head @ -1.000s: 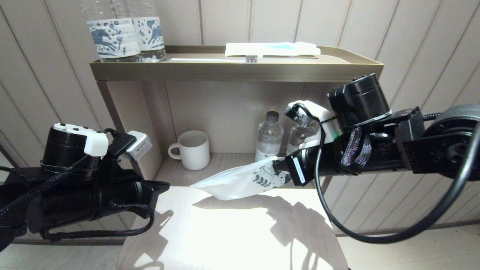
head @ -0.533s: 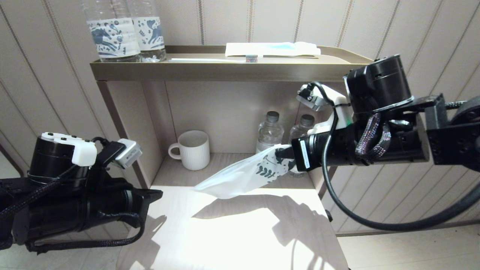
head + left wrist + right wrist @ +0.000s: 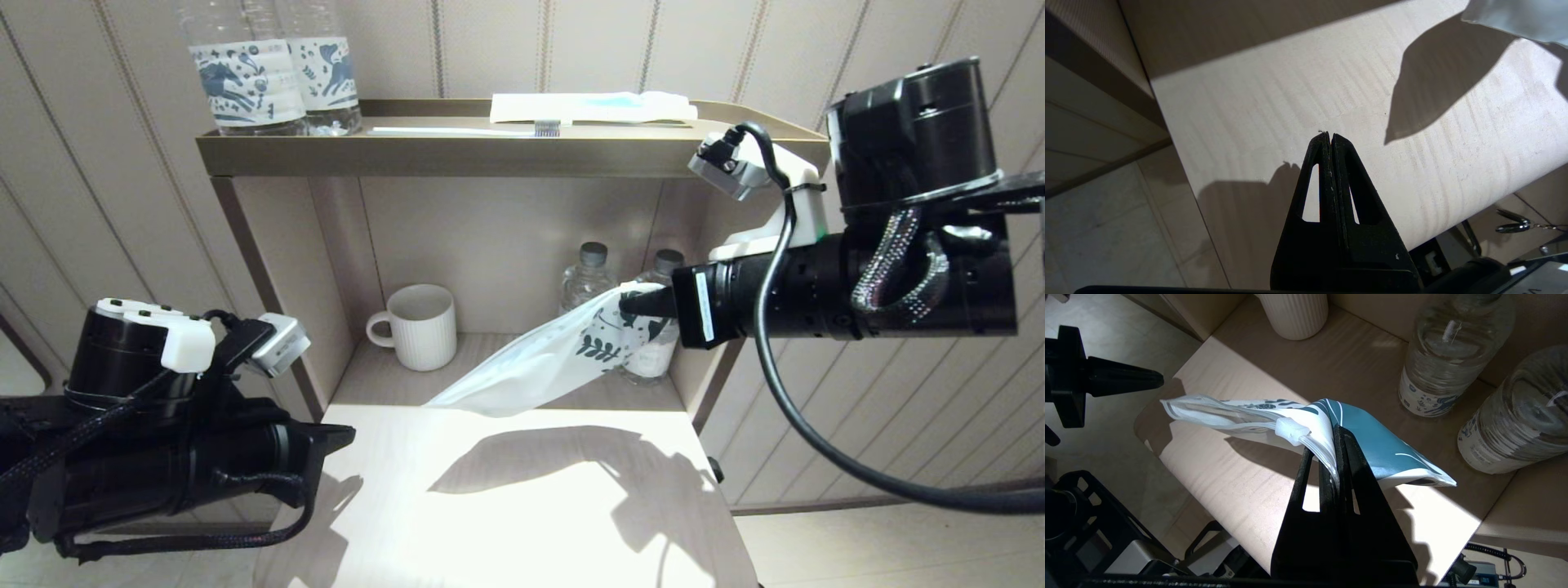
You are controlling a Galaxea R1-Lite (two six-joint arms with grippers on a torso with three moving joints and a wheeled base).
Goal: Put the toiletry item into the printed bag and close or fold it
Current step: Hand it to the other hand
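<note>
One bag (image 3: pixel 543 363), flat, white and half see-through, with dark-blue leaves printed at its upper end and a white slider (image 3: pixel 1291 430) on the zip, hangs slanting over the far edge of the table (image 3: pixel 522 506); its low corner hangs in the air, clear above the tabletop; its top end is clamped in the right gripper (image 3: pixel 633 304), whose fingers are pinched tight on the edge beside the slider; what lies inside the bag cannot be made out; the right arm reaches in level from the right, before two bottles (image 3: pixel 588 286) in the shelf nook near a mug (image 3: pixel 418 325); the left gripper (image 3: pixel 1329 136), clenched on nothing, hovers low at the table's near-left corner.
</note>
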